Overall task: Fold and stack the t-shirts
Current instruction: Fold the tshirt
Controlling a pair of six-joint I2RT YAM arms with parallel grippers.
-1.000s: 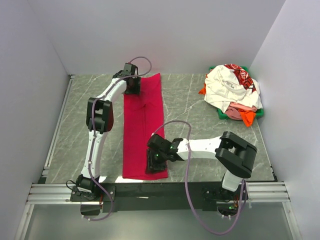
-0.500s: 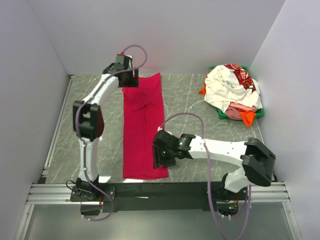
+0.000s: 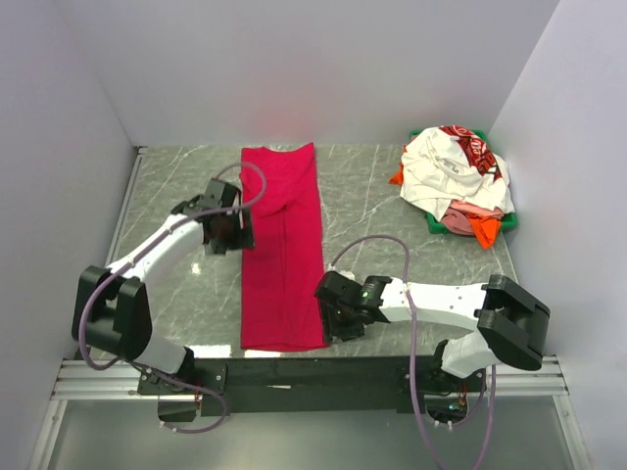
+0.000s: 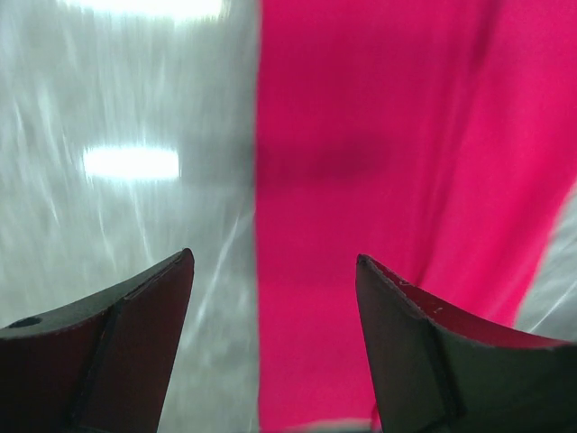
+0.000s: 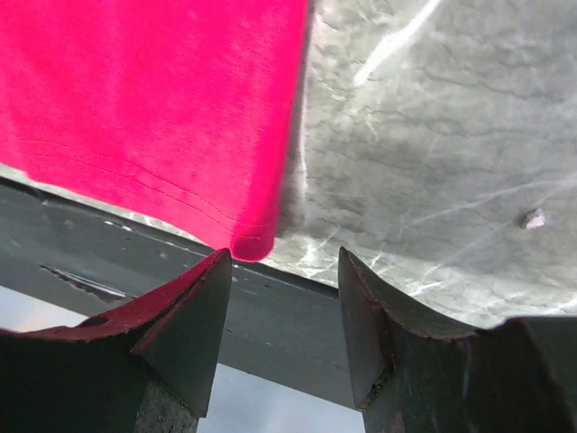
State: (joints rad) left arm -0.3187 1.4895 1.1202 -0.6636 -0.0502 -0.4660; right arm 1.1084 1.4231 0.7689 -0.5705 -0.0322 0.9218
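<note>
The left gripper [image 4: 275, 262] and right gripper [image 5: 284, 257] are open and empty, the red t-shirt [image 3: 282, 250] edge just by the right one's tips but still well below the left's, so a grab may catch only one layer.

The counter [image 3: 392, 215] has a glossy grey-green stone-patterned top with pale veins. Plain white panels enclose it on three sides: back wall [image 3: 323, 69], left wall [image 3: 49, 176] and right wall [image 3: 578, 176], all unmarked. An aluminium rail [image 3: 98, 380] runs along the near edge, and a narrower track [image 3: 113, 245] lines the left edge. Overhead light leaves bright glare patches [image 4: 131, 162] on the counter. One small pale speck [image 5: 534, 217] lies on the stone.
</note>
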